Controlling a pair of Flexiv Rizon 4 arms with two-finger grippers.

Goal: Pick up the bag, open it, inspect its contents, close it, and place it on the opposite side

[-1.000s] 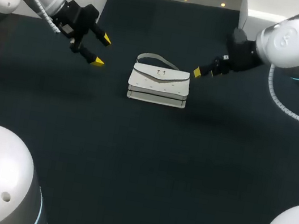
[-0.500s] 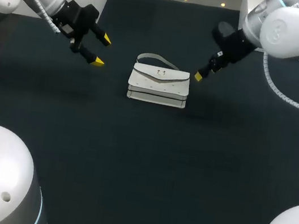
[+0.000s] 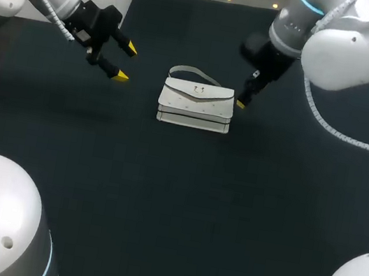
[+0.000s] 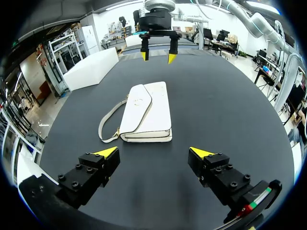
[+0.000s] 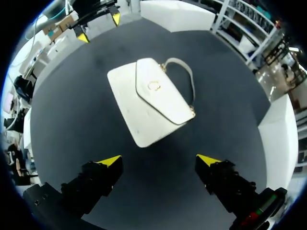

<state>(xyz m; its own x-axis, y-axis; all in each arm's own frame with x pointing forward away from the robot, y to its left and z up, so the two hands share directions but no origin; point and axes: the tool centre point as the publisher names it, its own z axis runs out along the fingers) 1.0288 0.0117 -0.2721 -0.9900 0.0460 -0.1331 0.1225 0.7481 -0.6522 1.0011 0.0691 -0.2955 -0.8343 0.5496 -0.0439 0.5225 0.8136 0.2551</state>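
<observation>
Dark table [image 3: 174,200] is stretching beneath both my arms. My right gripper [image 5: 159,160] is hovering with fingers spread, holding nothing, just beside the right end of the white bag [image 3: 196,103]. My left gripper [image 4: 154,152] is hanging open too, farther off on the bag's left. The bag is lying flat mid-table, flap closed.
</observation>
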